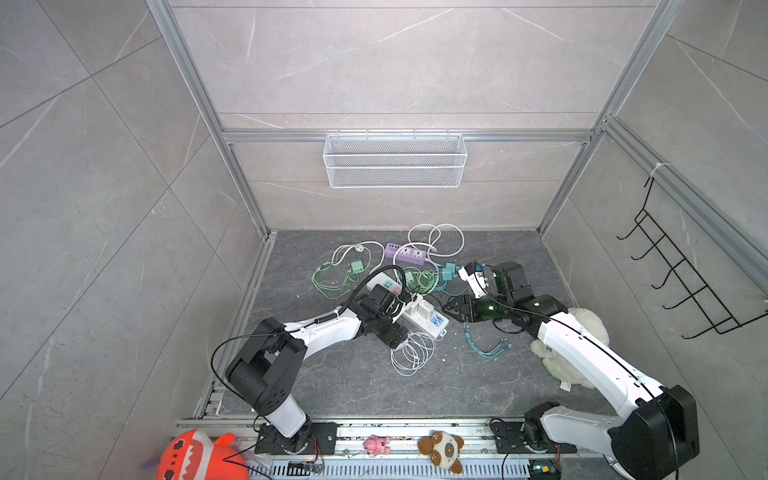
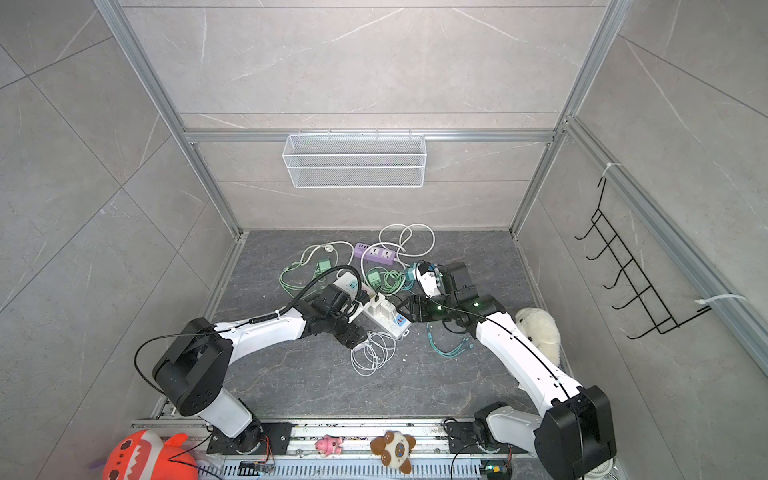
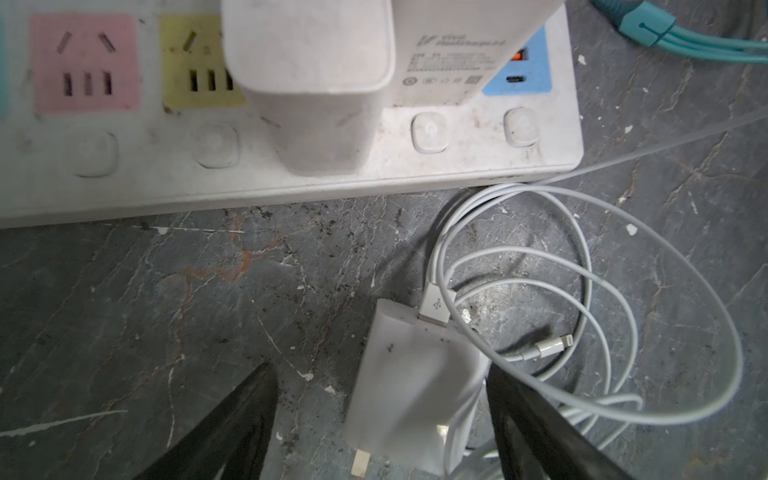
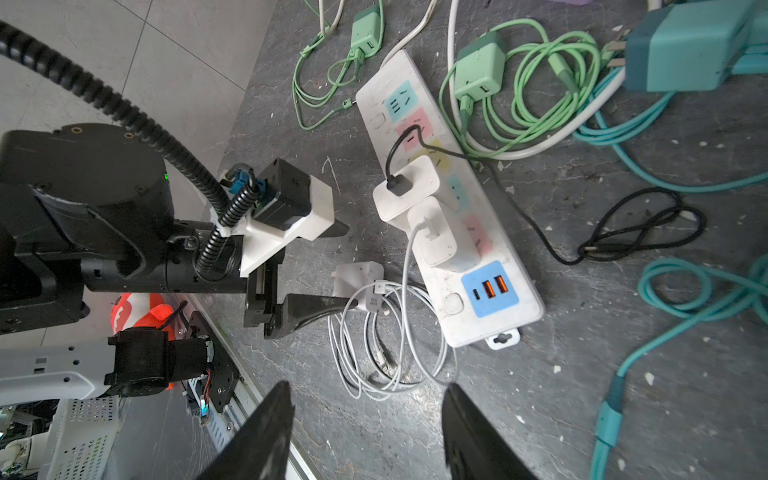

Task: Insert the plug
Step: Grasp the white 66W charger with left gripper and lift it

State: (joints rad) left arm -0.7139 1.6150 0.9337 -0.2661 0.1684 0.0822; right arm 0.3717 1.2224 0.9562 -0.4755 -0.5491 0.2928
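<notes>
The white plug (image 3: 411,390), a small charger with a USB cable in it, lies flat on the dark floor beside the white power strip (image 3: 457,166). My left gripper (image 3: 379,368) is open and straddles the plug; one finger (image 3: 519,411) rests against its side and cable, the other stands clear. The right wrist view shows this same gripper (image 4: 351,266) around the plug (image 4: 359,276). Two white chargers (image 4: 405,193) (image 4: 434,237) stand plugged into the strip (image 4: 478,328). My right gripper (image 4: 368,386) hovers open and empty near the strip's USB end, and shows in both top views (image 1: 446,309) (image 2: 401,307).
A coiled white cable (image 3: 582,291) lies against the plug. Green chargers (image 4: 478,75), a teal charger (image 4: 685,50), teal cable (image 1: 486,349) and black cable (image 4: 623,241) crowd the far side of the strip. A purple strip (image 1: 405,253) sits behind, and a white plush (image 1: 590,332) lies under my right arm.
</notes>
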